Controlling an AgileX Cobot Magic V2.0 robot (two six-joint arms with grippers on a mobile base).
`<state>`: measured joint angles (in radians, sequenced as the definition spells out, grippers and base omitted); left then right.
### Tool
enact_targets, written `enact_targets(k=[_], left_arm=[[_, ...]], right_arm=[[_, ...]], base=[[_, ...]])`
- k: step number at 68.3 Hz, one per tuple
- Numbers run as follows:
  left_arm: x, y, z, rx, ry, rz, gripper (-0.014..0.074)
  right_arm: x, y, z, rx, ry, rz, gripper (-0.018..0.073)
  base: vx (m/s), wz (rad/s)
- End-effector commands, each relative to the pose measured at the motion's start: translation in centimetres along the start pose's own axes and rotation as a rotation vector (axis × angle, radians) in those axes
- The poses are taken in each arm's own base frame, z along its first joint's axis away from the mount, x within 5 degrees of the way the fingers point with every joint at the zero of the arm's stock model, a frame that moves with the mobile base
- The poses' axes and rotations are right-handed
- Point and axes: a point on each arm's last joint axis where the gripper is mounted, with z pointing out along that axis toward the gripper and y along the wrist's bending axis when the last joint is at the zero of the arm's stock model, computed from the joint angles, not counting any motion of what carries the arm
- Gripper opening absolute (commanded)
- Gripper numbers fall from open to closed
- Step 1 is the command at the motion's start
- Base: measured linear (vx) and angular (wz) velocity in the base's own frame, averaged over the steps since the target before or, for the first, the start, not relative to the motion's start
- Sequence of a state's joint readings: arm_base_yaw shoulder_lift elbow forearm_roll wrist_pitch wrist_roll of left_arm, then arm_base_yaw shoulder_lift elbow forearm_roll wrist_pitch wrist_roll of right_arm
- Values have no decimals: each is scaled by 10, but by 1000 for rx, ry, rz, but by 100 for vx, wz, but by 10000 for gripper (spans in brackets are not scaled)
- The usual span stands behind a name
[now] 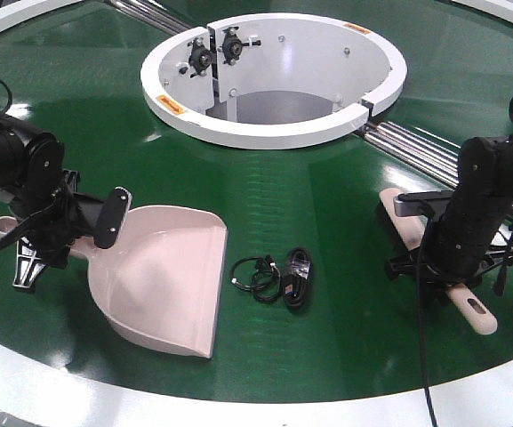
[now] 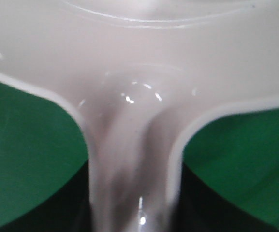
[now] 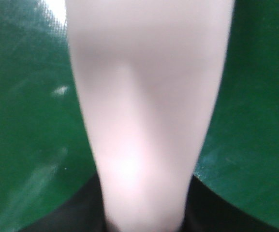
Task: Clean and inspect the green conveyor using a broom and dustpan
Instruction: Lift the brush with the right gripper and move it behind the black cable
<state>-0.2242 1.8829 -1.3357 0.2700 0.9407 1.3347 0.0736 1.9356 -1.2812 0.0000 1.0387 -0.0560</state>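
The dustpan (image 1: pixel 163 276) lay flat on the green conveyor (image 1: pixel 327 200), near and to the left. Its wide mouth faced right toward a small tangle of black cable (image 1: pixel 278 274) just beside it. The left tool (image 1: pixel 65 233) was closed around the dustpan's handle, which the left wrist view showed running straight between the jaws. Well to the right, the broom (image 1: pixel 471 310) lay low on the belt under the right tool (image 1: pixel 447 267), which looked clamped about its handle, slotted end pointing near. The steel rollers (image 1: pixel 416 147) ran just beyond it.

The likeliest trouble was the cable. On so glossy a belt it could skid past the pan's lip or snag in the bristles. The smooth, tapered handles might also twist in either grip, lifting the lip off the belt.
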Motion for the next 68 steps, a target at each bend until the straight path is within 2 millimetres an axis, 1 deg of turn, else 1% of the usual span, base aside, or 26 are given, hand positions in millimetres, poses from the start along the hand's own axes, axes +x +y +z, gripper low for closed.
enact_targets(k=[1, 9, 18, 23, 31, 32, 39, 41, 48, 61, 68], left_arm=[[2, 2, -25, -57, -1, 17, -6], [2, 2, -25, -57, -1, 17, -6], [2, 2, -25, -57, -1, 17, -6], [2, 2, -25, -57, -1, 17, -6], [2, 2, -25, -57, -1, 17, -6], [2, 2, -25, -57, -1, 17, -6], [2, 2, -25, -57, -1, 17, -6], [2, 2, -25, -57, -1, 17, -6], [2, 2, -25, -57, -1, 17, -6], [2, 2, -25, -57, -1, 17, -6], [2, 2, -25, -57, -1, 17, -6]], right_arm=[[-2, 0, -23, 4, -74, 0, -13], [1, 0, -30, 4, -89, 16, -6], [6, 4, -49, -13, -139, 68, -4], [10, 11, -59, 0, -157, 71, -4], [17, 32, -70, 19, -163, 57, -4], [17, 38, -71, 21, -160, 48, -4], [22, 60, -69, 25, -129, 39, -4], [24, 69, -69, 25, -119, 29, -4], [27, 88, -65, 26, -97, 38, -4], [32, 115, -59, 27, -75, 45, -4], [34, 124, -54, 33, -58, 53, -4]], base=[[0, 0], [0, 0], [0, 0], [0, 0], [0, 0], [0, 0], [0, 0], [0, 0], [0, 0], [0, 0], [0, 0]])
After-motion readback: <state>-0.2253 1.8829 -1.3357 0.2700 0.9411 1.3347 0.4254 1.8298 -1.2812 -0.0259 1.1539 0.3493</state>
